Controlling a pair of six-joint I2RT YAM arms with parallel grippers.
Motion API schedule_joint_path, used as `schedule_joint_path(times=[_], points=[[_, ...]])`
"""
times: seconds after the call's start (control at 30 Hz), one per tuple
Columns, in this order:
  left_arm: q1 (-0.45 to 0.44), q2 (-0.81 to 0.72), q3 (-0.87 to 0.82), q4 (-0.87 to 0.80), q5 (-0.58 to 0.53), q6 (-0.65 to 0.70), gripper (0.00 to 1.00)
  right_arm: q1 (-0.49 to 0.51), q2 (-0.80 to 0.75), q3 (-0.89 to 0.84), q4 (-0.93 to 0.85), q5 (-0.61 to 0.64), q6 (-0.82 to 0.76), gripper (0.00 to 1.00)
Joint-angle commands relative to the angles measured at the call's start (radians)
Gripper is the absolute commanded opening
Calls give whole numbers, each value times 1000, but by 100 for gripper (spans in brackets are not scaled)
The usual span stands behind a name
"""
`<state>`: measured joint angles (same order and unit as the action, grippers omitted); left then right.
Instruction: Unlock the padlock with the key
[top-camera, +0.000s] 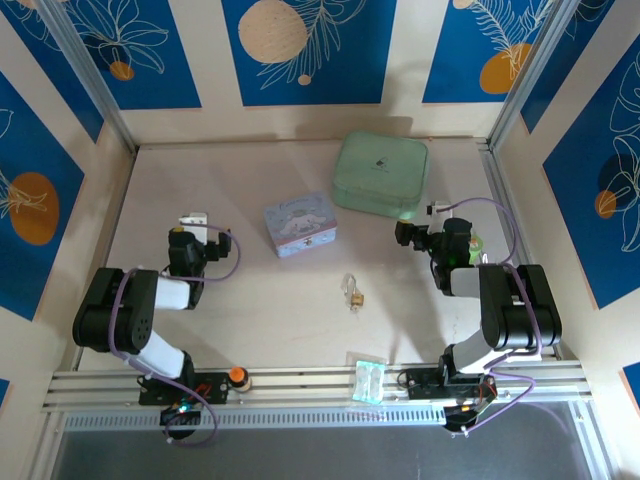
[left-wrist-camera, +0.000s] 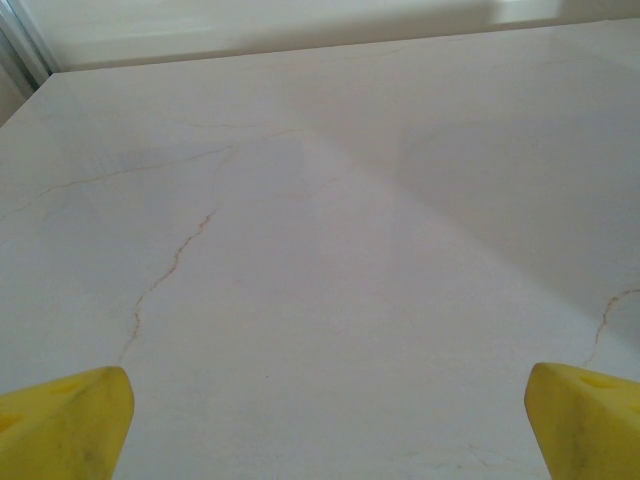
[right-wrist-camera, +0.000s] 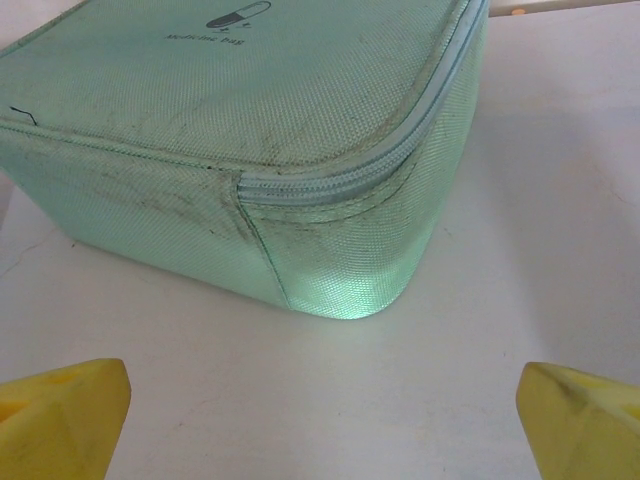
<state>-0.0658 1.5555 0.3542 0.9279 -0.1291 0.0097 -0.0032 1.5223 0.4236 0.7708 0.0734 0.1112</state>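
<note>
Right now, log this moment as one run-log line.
left end effector open above table | right end effector open, facing green bag | padlock on table, ungripped

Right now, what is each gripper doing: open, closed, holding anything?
Left gripper: open, holding nothing.
Right gripper: open, holding nothing, facing the green bag.

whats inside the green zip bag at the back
The green bag has its zipper closed along the visible corner, so its contents are hidden. Its lid carries a pill logo; nothing lies on it.
</note>
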Motion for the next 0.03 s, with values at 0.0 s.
schedule_joint_path(times=[0.0], points=[[3,8,6,38,25,10,100,1,-1,-2,31,-9,-18,99]])
